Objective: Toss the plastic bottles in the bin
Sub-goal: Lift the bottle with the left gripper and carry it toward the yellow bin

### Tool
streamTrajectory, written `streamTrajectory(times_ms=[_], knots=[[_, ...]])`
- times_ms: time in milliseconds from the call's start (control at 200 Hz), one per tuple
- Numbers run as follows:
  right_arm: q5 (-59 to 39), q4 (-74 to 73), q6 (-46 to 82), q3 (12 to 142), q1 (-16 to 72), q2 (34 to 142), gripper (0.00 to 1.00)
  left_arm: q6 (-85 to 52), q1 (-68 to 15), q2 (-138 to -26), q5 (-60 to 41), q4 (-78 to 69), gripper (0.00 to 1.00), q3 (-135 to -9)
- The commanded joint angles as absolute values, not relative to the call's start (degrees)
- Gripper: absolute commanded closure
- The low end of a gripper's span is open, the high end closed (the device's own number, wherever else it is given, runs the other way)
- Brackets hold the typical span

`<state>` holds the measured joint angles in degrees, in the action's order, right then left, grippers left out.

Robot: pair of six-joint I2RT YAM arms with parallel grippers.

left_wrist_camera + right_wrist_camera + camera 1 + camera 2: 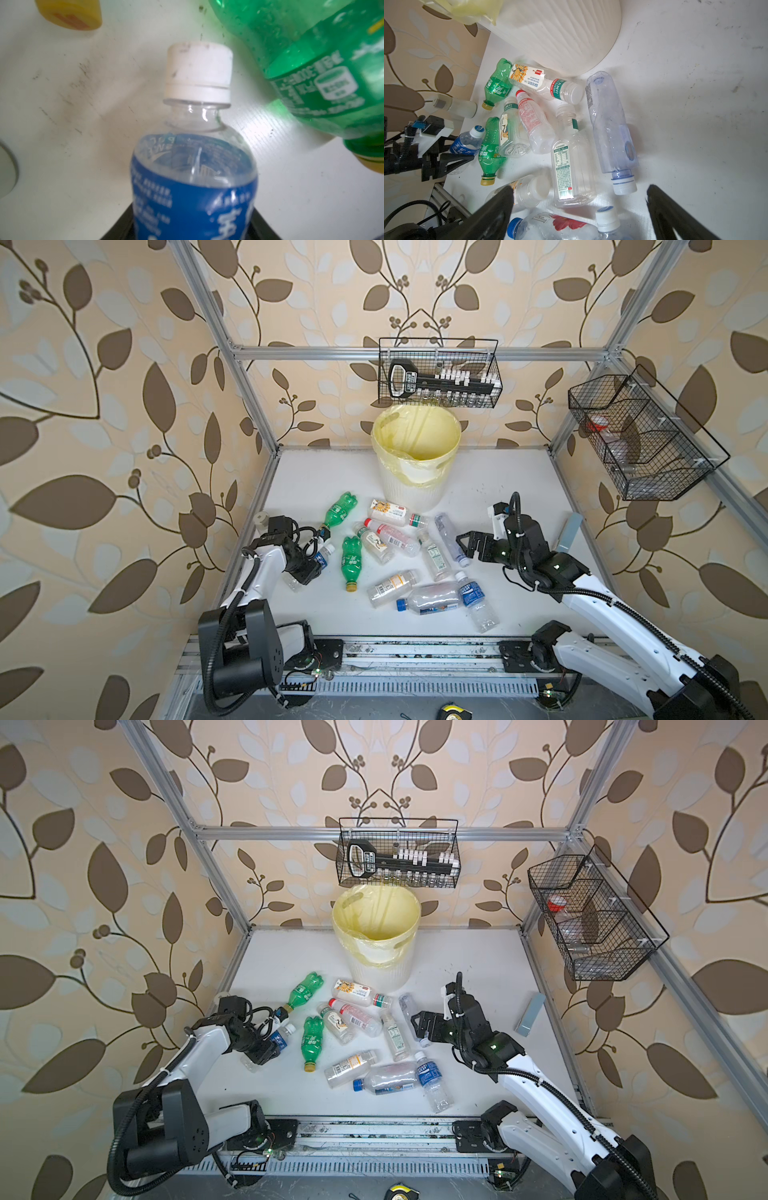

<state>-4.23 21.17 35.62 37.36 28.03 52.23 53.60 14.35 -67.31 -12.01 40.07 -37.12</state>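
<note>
Eleven plastic bottles (390, 537) by my count in both top views: two green with yellow caps and nine clear, all lying on the table (316, 481). One bin (411, 493) stands well beyond my left gripper (309, 570), past the pile, and its liner shows nothing inside. That gripper is clamped on one blue-labelled bottle (321, 559). My right gripper (463, 549) hangs with its jaws apart over a bluish bottle (449, 533).

In the left wrist view, the blue-labelled bottle (193, 176) fills the frame, its label creased, with one green bottle (311, 62) just beside it. I judge the thin plastic could buckle and squirt out when lifted, or nudge that green neighbour.

The right wrist view shows eleven bottles again ahead of my right gripper (580, 191), jaws wide, and the bin (560, 31) behind them. A short throw would strike its tall wall and bounce back. With two arms heading for one bin, they could also collide.
</note>
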Motion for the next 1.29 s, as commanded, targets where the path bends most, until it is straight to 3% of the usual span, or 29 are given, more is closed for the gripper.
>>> streamTrajectory(times_ms=[0,430,775,1290], knots=[[-3.2,20.9,36.0,35.9,27.9,51.5,0.0,53.2,14.9,-63.2,-13.8,41.8,0.49,-36.9],[-3.0,21.2,35.6,34.1,27.4,51.5,0.0,38.4,14.9,-60.3,-14.9,45.8,0.47,-44.9],[-3.5,20.5,35.4,34.5,27.2,52.5,0.0,30.0,14.9,-67.4,-16.8,56.6,0.57,-60.2],[-3.8,21.0,34.9,34.6,26.6,52.6,0.0,25.2,14.9,-67.3,-22.6,63.6,0.57,-70.4]])
